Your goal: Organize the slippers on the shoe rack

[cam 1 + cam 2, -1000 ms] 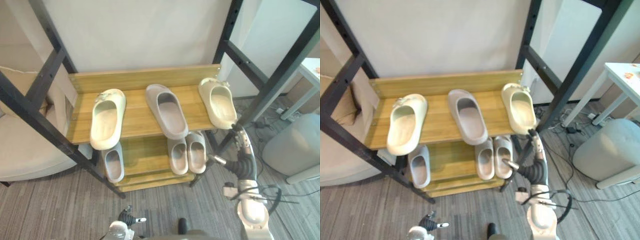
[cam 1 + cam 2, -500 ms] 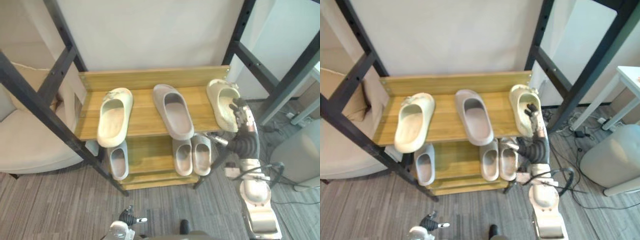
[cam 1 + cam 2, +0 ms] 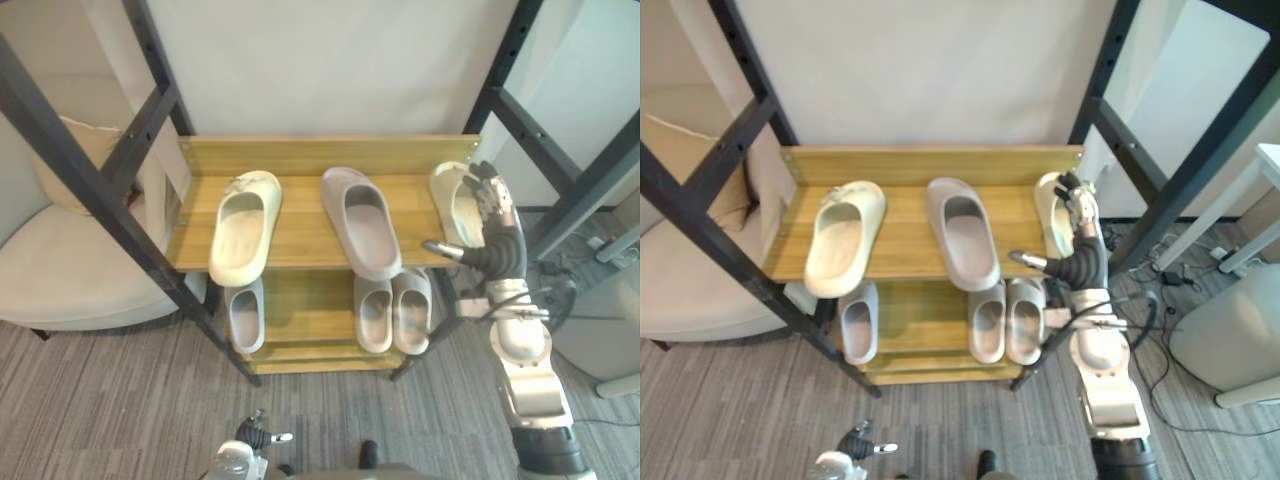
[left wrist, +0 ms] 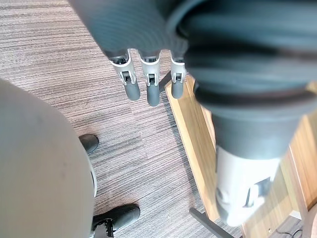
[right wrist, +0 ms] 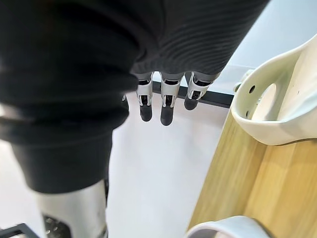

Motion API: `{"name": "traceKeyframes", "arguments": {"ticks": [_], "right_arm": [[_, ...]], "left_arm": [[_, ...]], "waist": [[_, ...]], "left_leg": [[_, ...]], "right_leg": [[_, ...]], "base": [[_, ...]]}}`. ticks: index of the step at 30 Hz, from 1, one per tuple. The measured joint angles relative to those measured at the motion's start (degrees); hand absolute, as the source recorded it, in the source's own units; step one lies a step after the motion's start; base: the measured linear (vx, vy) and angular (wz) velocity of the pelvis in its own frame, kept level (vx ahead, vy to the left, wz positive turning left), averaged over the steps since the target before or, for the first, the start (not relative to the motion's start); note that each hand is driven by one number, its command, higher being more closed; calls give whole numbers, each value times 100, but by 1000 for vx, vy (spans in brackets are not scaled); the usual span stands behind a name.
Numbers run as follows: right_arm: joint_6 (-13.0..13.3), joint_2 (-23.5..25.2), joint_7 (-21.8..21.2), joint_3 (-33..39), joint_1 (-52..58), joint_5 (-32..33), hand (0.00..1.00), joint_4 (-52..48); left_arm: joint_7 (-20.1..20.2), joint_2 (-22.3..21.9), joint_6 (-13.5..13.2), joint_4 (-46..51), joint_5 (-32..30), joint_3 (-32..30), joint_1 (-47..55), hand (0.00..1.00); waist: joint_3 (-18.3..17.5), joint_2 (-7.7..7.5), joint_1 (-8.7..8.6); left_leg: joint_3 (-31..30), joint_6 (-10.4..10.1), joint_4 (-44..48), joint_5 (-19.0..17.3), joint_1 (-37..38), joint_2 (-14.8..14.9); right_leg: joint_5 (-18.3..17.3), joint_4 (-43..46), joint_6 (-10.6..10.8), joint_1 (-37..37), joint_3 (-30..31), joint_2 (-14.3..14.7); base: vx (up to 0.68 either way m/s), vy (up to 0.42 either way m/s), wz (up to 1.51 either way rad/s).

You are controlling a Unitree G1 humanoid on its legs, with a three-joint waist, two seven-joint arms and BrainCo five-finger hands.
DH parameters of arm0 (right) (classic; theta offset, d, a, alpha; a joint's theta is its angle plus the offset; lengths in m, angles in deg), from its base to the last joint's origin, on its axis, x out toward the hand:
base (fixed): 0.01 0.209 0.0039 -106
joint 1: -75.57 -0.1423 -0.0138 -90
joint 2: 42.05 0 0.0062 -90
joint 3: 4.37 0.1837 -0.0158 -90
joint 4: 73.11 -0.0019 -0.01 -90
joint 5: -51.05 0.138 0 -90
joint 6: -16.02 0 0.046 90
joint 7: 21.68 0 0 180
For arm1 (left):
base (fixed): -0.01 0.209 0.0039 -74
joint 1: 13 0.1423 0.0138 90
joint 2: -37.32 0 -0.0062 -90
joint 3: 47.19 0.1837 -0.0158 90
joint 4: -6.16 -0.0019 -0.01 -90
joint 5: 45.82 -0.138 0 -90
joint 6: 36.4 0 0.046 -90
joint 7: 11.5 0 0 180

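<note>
Pale wood forms the shelves of the shoe rack [image 3: 300, 235]. Its top shelf carries a cream foam slipper [image 3: 243, 225] near the left edge, a grey-taupe foam slipper [image 3: 362, 222] in the middle and a second cream slipper [image 3: 450, 205] at the right edge, so the cream pair sits split. The right hand [image 3: 495, 228] hovers just beside that right-edge slipper. Its fingers [image 5: 166, 111] are straight and spread and hold nothing, probably shaping to grasp the slipper and bring it to its mate. Three small grey slippers [image 3: 375, 315] lie on a lower shelf. The left hand [image 4: 152, 89] hangs over the grey carpeted floor [image 4: 59, 74], fingers relaxed and empty.
</note>
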Motion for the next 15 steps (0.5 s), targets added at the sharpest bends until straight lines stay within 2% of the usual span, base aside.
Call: {"name": "traceKeyframes", "arguments": {"ticks": [15], "right_arm": [[-231, -547, -51, -294, -1250, 0, 0, 1743]], "left_arm": [[4, 2, -1, 107, 46, -3, 28, 0]], "waist": [[6, -28, 94]], "left_leg": [[-132, 19, -73, 58, -55, -54]], "right_leg": [[-6, 2, 8, -25, -109, -32]], "base": [[-8, -3, 4]]}}
